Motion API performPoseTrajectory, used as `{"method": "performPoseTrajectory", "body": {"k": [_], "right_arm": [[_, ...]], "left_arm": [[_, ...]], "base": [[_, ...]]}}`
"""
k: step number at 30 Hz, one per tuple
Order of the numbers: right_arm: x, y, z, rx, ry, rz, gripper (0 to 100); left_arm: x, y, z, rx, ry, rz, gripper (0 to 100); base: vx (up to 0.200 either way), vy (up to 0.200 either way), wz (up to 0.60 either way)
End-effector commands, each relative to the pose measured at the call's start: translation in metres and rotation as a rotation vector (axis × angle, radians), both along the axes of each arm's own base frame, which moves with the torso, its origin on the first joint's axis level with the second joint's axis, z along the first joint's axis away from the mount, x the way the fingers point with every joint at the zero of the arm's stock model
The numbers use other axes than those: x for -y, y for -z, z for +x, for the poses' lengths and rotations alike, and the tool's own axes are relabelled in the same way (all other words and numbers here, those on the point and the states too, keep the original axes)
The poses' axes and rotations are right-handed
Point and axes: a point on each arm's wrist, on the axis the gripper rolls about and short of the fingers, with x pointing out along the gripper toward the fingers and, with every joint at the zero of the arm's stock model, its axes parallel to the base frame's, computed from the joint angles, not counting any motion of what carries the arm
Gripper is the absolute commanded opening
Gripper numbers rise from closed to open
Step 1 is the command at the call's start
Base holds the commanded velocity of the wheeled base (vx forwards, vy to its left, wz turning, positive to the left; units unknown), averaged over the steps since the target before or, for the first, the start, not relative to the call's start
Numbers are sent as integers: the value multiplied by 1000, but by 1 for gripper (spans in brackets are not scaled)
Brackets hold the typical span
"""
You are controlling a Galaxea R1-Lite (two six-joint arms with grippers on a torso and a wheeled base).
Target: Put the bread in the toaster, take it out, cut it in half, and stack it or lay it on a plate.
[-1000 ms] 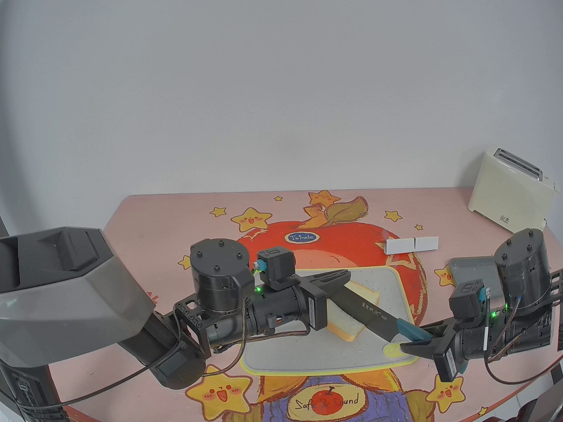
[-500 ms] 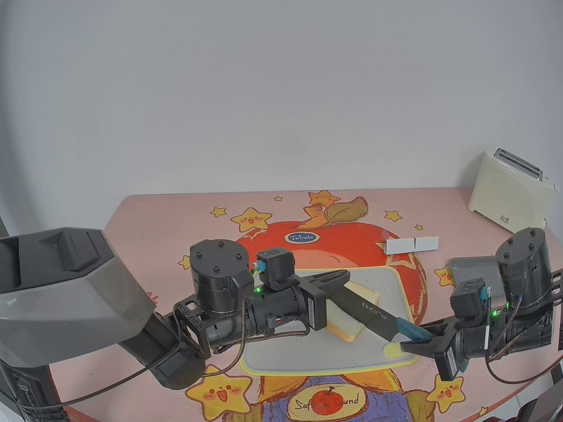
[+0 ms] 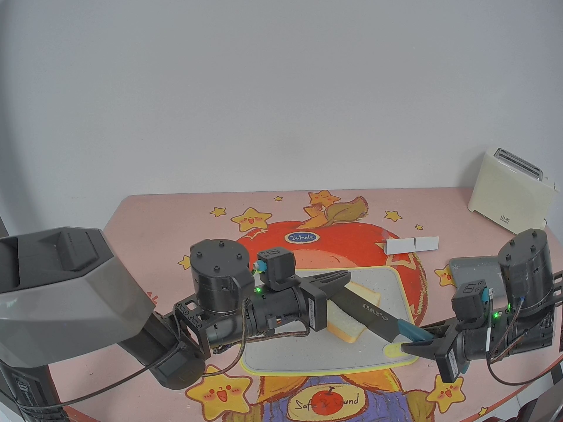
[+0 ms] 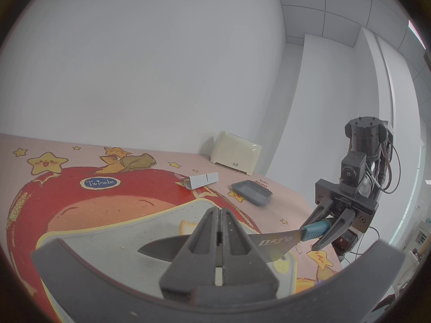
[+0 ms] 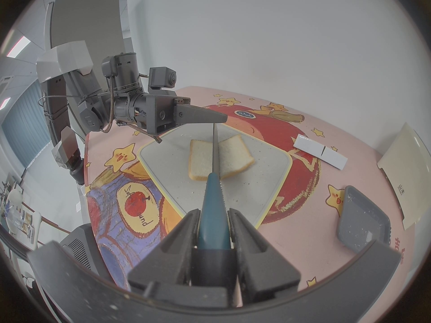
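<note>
A slice of bread [image 3: 344,327] lies on the white cutting board [image 3: 305,350] mid-table; the right wrist view shows the slice [image 5: 235,154] bent down in the middle under the blade. A knife [image 3: 368,312] with a teal handle [image 5: 214,209] rests its blade across the slice. My right gripper [image 3: 423,345] is shut on that handle at the board's right corner. My left gripper [image 3: 345,277] is shut, its fingers [image 4: 211,243] pressed together just above the blade near the knife tip. The cream toaster [image 3: 513,191] stands at the table's far right.
A grey rectangular plate [image 3: 469,269] sits on the table between the board and the toaster, beside my right arm. A folded white card [image 3: 412,244] lies behind the board. Bare tabletop runs along the back and the left.
My right arm has barely moved, and the knife sits in the same place across the bread. The left arm has kept still.
</note>
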Motion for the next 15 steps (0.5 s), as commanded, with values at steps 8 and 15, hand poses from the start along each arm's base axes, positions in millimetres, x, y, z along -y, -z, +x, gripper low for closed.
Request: {"method": "performPoseTrajectory", "body": {"k": [8, 15], "right_arm": [[-1, 7, 1, -29, -2, -25, 0], [-1, 6, 0, -24, -2, -21, 0]], "left_arm": [[-1, -10, -2, 23, 0, -21, 0], [-2, -8, -3, 18, 1, -16, 0]], "base": [[0, 0, 0], [0, 0, 0]]}}
